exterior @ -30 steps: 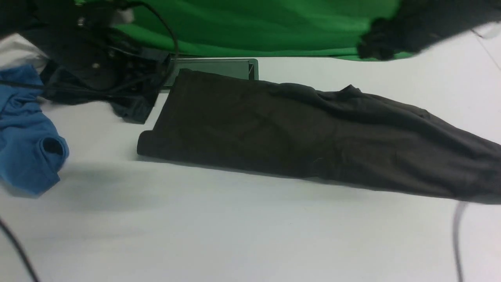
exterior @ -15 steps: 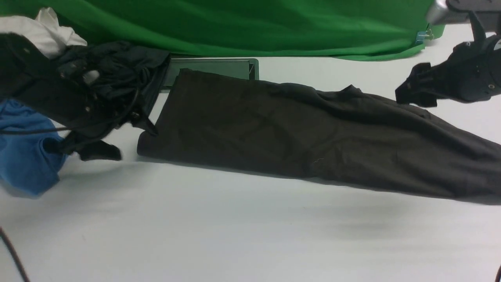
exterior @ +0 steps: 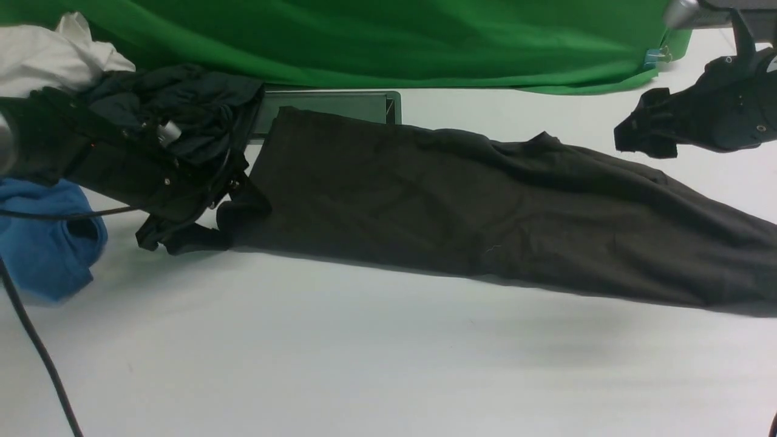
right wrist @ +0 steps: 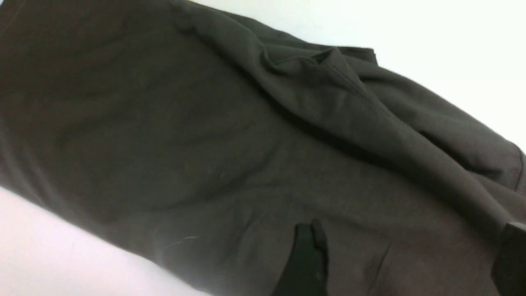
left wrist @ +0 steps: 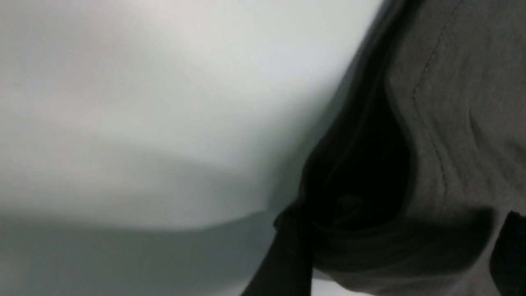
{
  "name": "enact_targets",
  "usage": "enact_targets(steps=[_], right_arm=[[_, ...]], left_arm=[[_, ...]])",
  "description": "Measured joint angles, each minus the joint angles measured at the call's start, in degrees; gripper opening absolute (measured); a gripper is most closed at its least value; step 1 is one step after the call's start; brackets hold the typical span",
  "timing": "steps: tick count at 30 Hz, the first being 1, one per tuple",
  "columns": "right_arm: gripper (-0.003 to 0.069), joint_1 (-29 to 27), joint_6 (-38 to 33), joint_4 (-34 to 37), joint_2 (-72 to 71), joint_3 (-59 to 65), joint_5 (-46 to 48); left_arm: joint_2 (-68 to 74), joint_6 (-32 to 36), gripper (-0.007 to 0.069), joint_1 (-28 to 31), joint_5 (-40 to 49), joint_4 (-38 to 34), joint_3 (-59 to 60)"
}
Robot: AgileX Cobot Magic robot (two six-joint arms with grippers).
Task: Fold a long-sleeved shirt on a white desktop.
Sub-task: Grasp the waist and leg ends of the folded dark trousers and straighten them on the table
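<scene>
Softly rumpled, the matte long-sleeved shirt (exterior: 461,200) forms a long folded band.

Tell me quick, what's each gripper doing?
Left gripper: open, straddling the shirt corner.
Right gripper: open, empty, above the shirt.

Open white desktop (exterior: 364,364) before the shirt (exterior: 455,200); heaped garments (exterior: 200,100) block far left.

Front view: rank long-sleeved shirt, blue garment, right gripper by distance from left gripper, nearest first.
From the left gripper:
1. long-sleeved shirt: its left corner sits at the gripper's fingers.
2. blue garment: at the desk's left edge.
3. right gripper: far right, above the shirt's other end.
</scene>
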Motion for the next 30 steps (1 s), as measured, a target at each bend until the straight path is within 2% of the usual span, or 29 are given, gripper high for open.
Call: enact_targets(steps=[1, 3, 4, 5, 6, 7, 8, 9, 16, 20, 24, 25, 26, 28, 30], right_arm=[[0.0579, 0.0, 0.07, -0.15, 0.0, 0.0, 0.0], [0.0579, 0.0, 0.49, -0.33, 0.0, 0.0, 0.08], [0.0579, 0.0, 1.49, -0.4, 0.0, 0.0, 0.56], [0.0579, 0.0, 1.7, -0.4, 0.0, 0.0, 0.74], [0.0579, 0.0, 3.51, -0.4, 0.0, 0.0, 1.64], [0.0579, 0.0, 4.26, -0.48, 0.0, 0.0, 2.39], [0.0579, 0.0, 4.58, -0.48, 0.0, 0.0, 2.72], [0.0579, 0.0, 4.97, -0.59, 0.0, 0.0, 3.84], [0.0571, 0.0, 5.13, -1.44, 0.0, 0.0, 6.88], [0.0495, 0.0, 4.84, -0.84, 0.0, 0.0, 6.09], [0.0232, 0.0, 1.22, 1.3, 0.0, 0.0, 5.65], [0.0184, 0.0, 0.59, 1.82, 0.0, 0.0, 5.62], [0.009, 0.0, -0.43, 2.79, 0.0, 0.0, 5.29], [0.0041, 0.0, -1.19, 3.44, 0.0, 0.0, 4.75], [0.003, 0.0, -1.32, 3.57, 0.0, 0.0, 4.61]], left_arm=[[0.0, 0.52, 0.0548, 0.0, 0.0, 1.13, 0.0], [-0.05, 0.94, 0.0486, 0.0, 0.0, 2.11, 0.0], [-0.05, 1.36, 0.0396, 0.0, 0.0, 3.82, 0.0], [-0.05, 1.43, 0.0366, 0.0, -0.06, 4.29, 0.0], [-0.05, 1.56, 0.0221, 0.0, 0.09, 5.85, 0.05], [-0.05, 1.62, 0.0143, 0.0, 0.47, 6.53, 0.05], [-0.05, 1.62, 0.0143, 0.0, 0.6, 6.65, 0.05], [-0.17, 1.94, 0.0083, 0.0, 1.35, 7.5, 0.05], [-7.61, 0.65, 0.0062, -0.06, 4.98, 15.88, 4.47], [-15.59, -1.99, 0.0061, -0.06, 0.72, 17.87, 12.23], [-26.68, -5.74, 0.0061, -0.06, -5.34, 18.85, 23.8], [-28.14, -6.34, 0.0061, -0.06, -5.94, 18.98, 25.33], [-31.59, -7.74, 0.0061, -0.06, -8.56, 19.36, 28.88], [-34.82, -11.2, 0.0061, -0.06, -13.2, 21.06, 33.95], [-36.31, -14.31, 0.0061, 0.03, -16.04, 23.01, 36.74]])
